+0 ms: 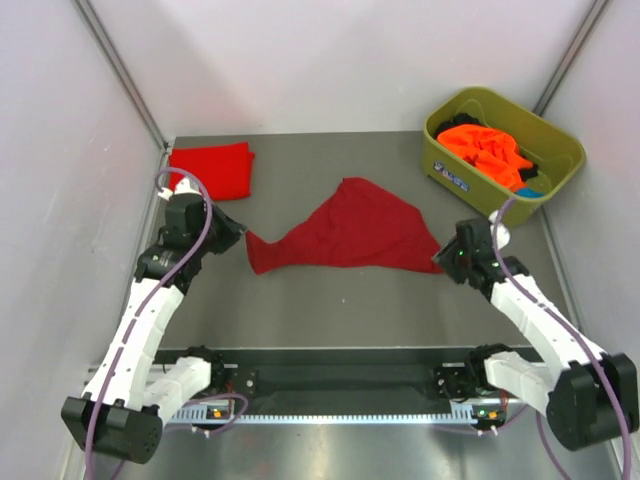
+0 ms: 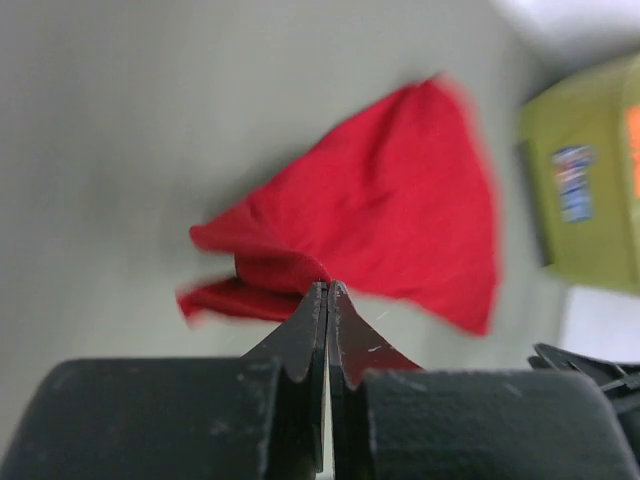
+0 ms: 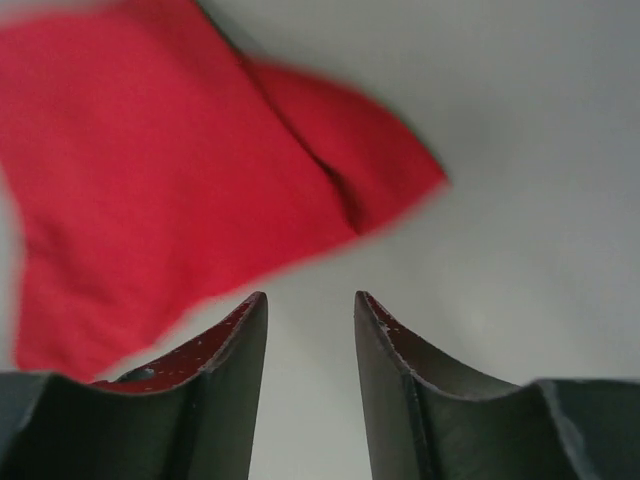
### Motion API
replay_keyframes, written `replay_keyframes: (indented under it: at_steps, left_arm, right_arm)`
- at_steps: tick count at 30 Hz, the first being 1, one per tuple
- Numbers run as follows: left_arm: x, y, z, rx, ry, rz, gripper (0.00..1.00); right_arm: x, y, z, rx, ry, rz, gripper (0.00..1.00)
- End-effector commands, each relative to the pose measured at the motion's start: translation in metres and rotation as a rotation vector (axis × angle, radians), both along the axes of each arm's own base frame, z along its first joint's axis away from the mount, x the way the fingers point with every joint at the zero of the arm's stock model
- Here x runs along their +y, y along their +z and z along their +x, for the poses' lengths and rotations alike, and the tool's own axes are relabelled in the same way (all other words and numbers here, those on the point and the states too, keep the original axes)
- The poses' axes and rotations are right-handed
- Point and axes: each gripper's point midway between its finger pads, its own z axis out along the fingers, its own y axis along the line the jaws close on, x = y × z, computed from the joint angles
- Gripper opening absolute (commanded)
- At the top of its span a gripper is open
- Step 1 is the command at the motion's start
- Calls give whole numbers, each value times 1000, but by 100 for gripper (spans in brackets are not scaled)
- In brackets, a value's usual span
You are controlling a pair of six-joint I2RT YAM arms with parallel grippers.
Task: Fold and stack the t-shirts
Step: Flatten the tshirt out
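Observation:
A dark crimson t-shirt (image 1: 345, 232) lies spread and rumpled in the middle of the table. Its left end is drawn into a narrow tail (image 2: 262, 272). My left gripper (image 1: 238, 238) is shut, and that tail bunches up right at its tips (image 2: 327, 285), pinched there. My right gripper (image 1: 441, 256) stands open just off the shirt's right corner (image 3: 390, 170), with only bare table between its fingers (image 3: 380, 330). A brighter red t-shirt (image 1: 212, 168) lies folded at the back left. Orange t-shirts (image 1: 485, 148) are heaped in the tub.
An olive-green plastic tub (image 1: 563, 150) stands at the back right, also showing at the right edge of the left wrist view (image 2: 585, 200). White walls enclose the table on three sides. Grey tabletop (image 1: 340, 310) lies between the crimson shirt and the arm bases.

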Motion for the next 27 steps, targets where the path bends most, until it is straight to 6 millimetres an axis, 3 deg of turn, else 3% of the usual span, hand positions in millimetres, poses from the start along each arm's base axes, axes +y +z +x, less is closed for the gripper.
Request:
replay_keyframes:
  at_steps: [1,5,18,21,25,27]
  left_arm:
    - [5,-9,-7,-8,4,18,0]
    - [6,-18,-9,10,-1,39,0]
    - [5,-26,-6,9,-17,49,0]
    - [7,-25,-5,1,-6,56,0]
    - [8,-24,-3,-2,0,60,0]
    - [8,-22,-3,-2,0,60,0]
  right_arm:
    - [29,-17,4,3,-8,176,41]
    - [34,-56,5,102,-90,228,42]
    - [23,-91,18,138,-228,210,38]
    - [19,-95,19,136,-241,190,30]
    - [8,-86,23,95,-253,136,0]
    - [-1,-73,27,51,-262,93,0]
